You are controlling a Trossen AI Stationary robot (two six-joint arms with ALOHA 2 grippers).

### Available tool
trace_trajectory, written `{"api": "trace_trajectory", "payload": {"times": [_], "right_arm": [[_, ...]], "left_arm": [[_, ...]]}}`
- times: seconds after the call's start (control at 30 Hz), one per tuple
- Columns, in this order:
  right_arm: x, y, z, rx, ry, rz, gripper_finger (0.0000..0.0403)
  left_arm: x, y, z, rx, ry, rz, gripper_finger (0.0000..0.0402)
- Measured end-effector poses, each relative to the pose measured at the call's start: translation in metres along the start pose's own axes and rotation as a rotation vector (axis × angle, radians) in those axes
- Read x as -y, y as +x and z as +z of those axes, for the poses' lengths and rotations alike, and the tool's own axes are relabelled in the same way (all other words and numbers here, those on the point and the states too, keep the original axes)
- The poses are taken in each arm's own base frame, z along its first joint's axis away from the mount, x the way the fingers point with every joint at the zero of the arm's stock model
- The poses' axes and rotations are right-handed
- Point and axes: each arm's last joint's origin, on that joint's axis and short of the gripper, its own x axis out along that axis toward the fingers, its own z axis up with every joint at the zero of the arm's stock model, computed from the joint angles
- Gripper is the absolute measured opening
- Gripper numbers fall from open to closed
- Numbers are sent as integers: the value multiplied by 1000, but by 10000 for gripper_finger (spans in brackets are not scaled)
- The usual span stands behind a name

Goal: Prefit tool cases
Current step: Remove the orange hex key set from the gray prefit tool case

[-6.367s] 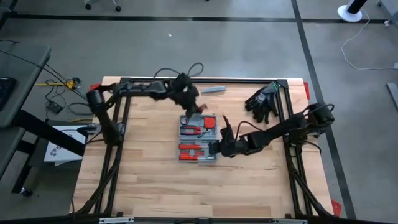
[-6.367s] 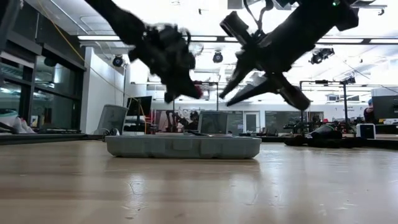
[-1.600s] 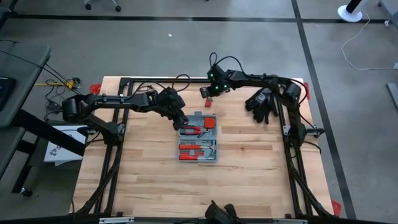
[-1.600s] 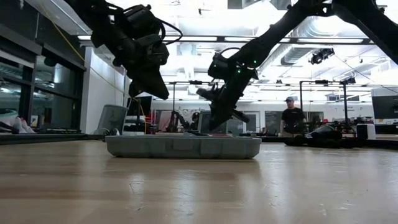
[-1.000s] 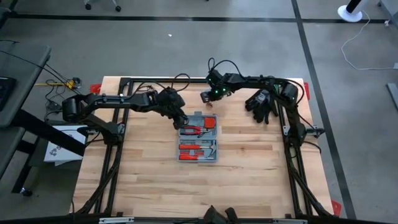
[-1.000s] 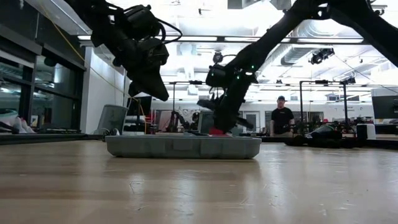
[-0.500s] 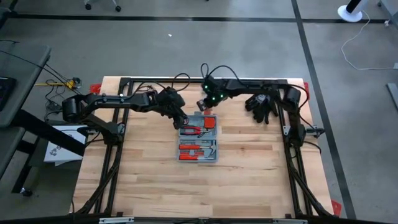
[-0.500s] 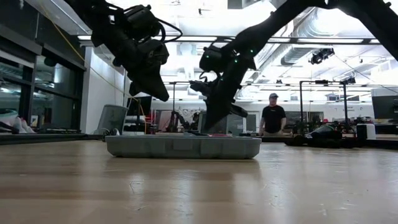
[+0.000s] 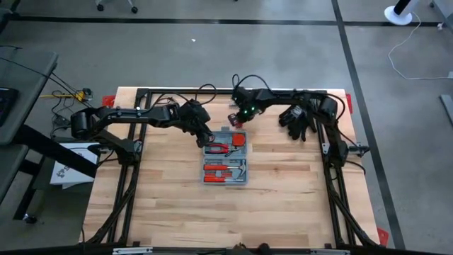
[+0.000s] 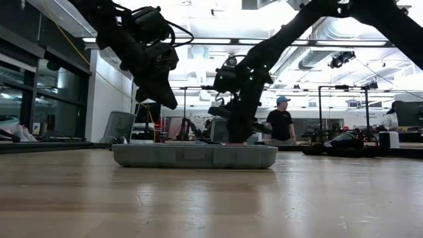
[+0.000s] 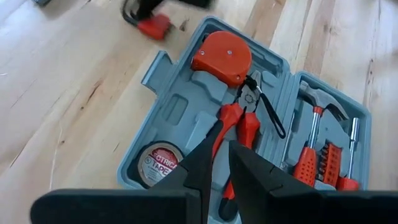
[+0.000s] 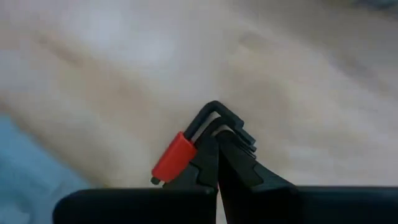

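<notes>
Your left gripper [image 9: 207, 139] hovers with fingers nearly closed and empty over the far-left corner of the open tool case [image 9: 226, 156] mid-tabletop, while your right gripper [image 9: 236, 119], fingers clamped on a red-handled hex key set [image 12: 186, 149], hangs just beyond its far edge.

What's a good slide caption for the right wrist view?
Right end effector shut on a red-handled hex key set, carried above the wooden table.

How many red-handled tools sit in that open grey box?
4 that I can see in the grey-blue plastic case: red-handled pliers in the middle, then a hammer, a bit holder and a screwdriver in the other half. More may be hidden.
</notes>
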Motion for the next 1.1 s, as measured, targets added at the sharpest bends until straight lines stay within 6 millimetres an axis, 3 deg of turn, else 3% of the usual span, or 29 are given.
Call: {"api": "trace_trajectory", "payload": {"times": [0.17, 0.33, 0.5, 1.1], "right_arm": [[13, -12, 8, 20, 33, 1, 0], [10, -35, 12, 98, 19, 11, 0], [11, -39, 18, 142, 28, 34, 0], [27, -16, 20, 76, 55, -5, 0]], "left_arm": [[0, 0, 0, 0, 0, 0, 46], [0, 0, 0, 0, 0, 0, 46], [0, 0, 0, 0, 0, 0, 46], [-1, 0, 0, 5, 10, 29, 46]]}}
